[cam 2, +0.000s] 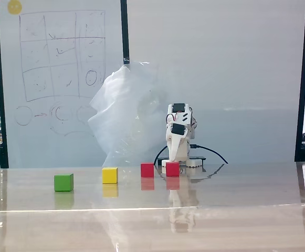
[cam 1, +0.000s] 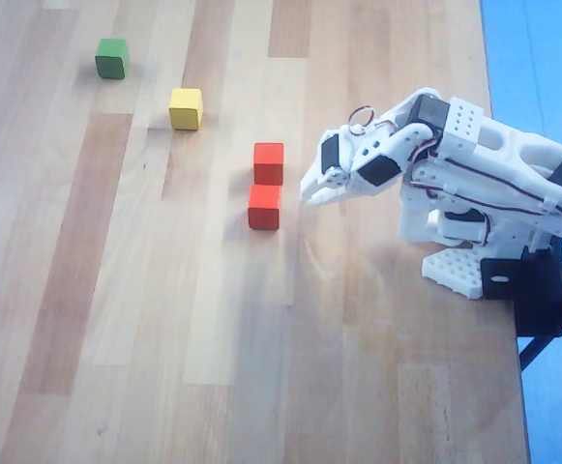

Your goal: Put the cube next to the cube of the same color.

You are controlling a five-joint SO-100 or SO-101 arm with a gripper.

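Since the cube (cam 1: 264, 207) is sitting on the table (cam 1: 116, 338) just beside the cube of the same color (cam 1: 269, 162), almost a cube's width apart, placement is looking done. The gripper (cam 1: 311, 196) is hanging near them, carrying nothing; can't tell how wide the jaws are. Counting: two red, one yellow cube (cam 1: 186, 108), one green cube (cam 1: 112, 58).
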